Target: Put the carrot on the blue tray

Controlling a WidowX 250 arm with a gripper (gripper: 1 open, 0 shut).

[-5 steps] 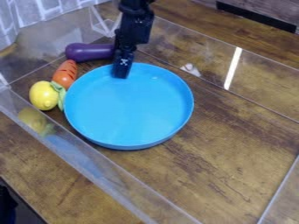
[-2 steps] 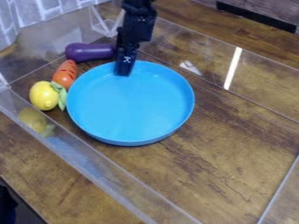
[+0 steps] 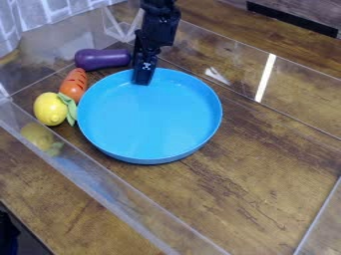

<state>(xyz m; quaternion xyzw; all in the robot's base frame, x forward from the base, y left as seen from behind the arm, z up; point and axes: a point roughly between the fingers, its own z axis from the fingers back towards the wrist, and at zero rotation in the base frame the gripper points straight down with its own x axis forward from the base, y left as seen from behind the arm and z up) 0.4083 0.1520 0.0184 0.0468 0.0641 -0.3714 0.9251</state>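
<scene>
Wood tabletop (image 3: 273, 164); carrot (image 3: 74, 85) just beside blue tray (image 3: 150, 115), off it; gripper (image 3: 143, 72) closed, nr tray's far rim.

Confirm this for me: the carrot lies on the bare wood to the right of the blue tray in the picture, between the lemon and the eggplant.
The side is wrong: the camera view shows the carrot to the left of the blue tray. It does lie between the lemon and the eggplant.

Looks like a play-food test setup: wooden tabletop (image 3: 260, 174), clear plastic walls (image 3: 114, 189), black robot arm (image 3: 158, 18).
</scene>
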